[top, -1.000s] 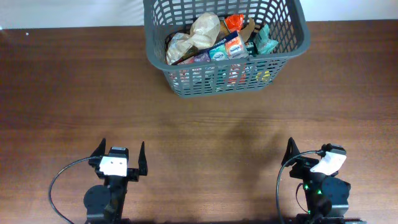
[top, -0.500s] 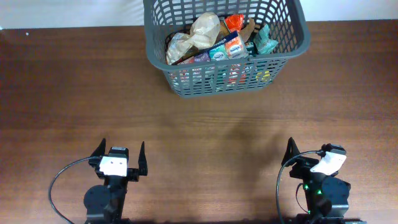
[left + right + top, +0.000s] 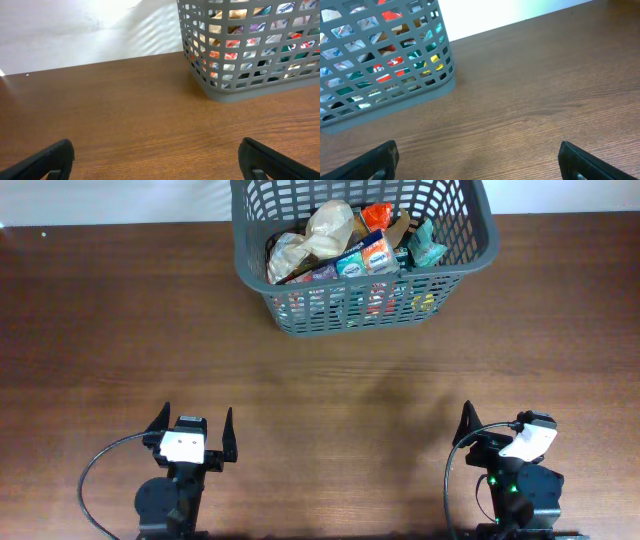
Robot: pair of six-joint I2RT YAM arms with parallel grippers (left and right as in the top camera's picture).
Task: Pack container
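left gripper (image 3: 196,420): 7 o'clock, nearest edge; jaws wide apart, holding and touching nothing
right gripper (image 3: 498,426): 5 o'clock; equally wide, empty
table (image 3: 320,390): no loose packages seen
container (image 3: 340,284): 12 o'clock, far edge, heaped with packages (image 3: 345,245)
step: likely finished; best parked well apart from container

Dark brown wood-grain table (image 3: 120,330) fills the view. White wall (image 3: 75,25) runs along the table's far edge; slatted light streaks (image 3: 150,37) cross it above that edge.

Bright even light, sharp pics, glare on wall (image 3: 75,25), soft shadows
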